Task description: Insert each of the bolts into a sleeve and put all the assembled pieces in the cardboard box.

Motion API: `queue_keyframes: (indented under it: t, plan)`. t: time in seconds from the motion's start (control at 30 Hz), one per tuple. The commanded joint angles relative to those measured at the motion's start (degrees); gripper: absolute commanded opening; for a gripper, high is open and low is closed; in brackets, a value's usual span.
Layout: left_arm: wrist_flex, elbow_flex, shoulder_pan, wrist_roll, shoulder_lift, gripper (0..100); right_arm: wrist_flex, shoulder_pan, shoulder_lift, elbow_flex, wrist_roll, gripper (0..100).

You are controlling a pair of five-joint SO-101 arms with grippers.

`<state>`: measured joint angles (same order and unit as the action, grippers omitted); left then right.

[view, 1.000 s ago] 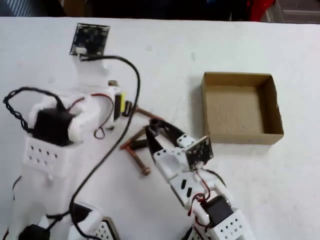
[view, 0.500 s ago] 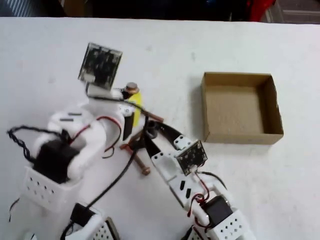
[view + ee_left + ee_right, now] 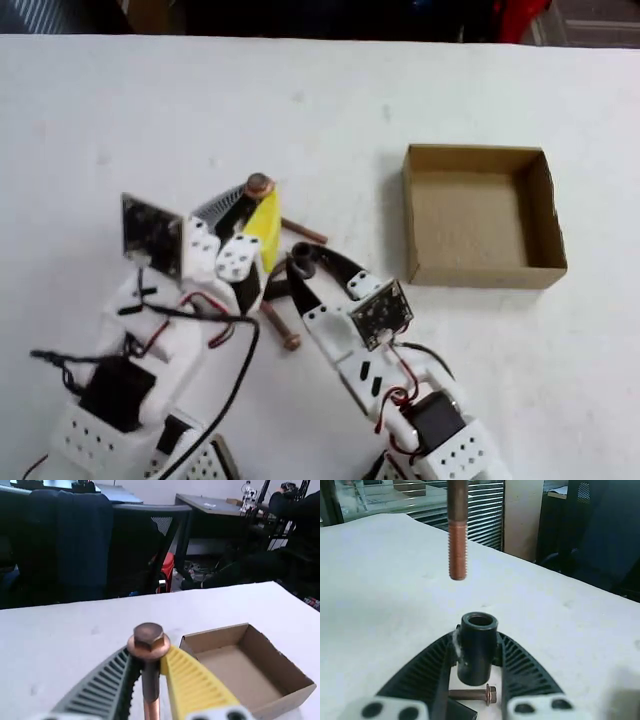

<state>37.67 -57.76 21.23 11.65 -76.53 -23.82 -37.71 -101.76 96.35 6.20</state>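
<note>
Left claw (image 3: 146, 656) is clamped on a copper bolt (image 3: 148, 636), head up, shank plumb. Right claw (image 3: 478, 639) is squeezed on the black sleeve (image 3: 478, 655), stood upright, bore open to the ceiling. Here's the crux: the threaded tip hangs above the bore, clear of it. From the right wrist it looks a touch off-centre, so I'd call the axes parallel but not quite lined up. A small sideways nudge, then straight down. Three loose bolts (image 3: 280, 328) lie on the bench (image 3: 400, 90) by the claws, and the cardboard box (image 3: 490, 272) sits apart on the right arm's side.
</note>
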Motion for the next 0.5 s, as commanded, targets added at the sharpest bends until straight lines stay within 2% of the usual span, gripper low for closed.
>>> queue_keyframes:
  t: [0.0,0.17,0.47]
  plan:
    - [-2.11,0.44,2.07,0.79,-3.21,2,-0.13,-0.4,-1.01,0.53,0.7,1.7]
    - [-0.7,0.44,9.1,0.79,-3.47,2,-0.13,-0.48,-1.01,0.53,0.7,1.7]
    - [0.35,0.35,8.92,0.79,-3.38,2,0.22,-0.4,-1.27,0.53,4.92,1.7]
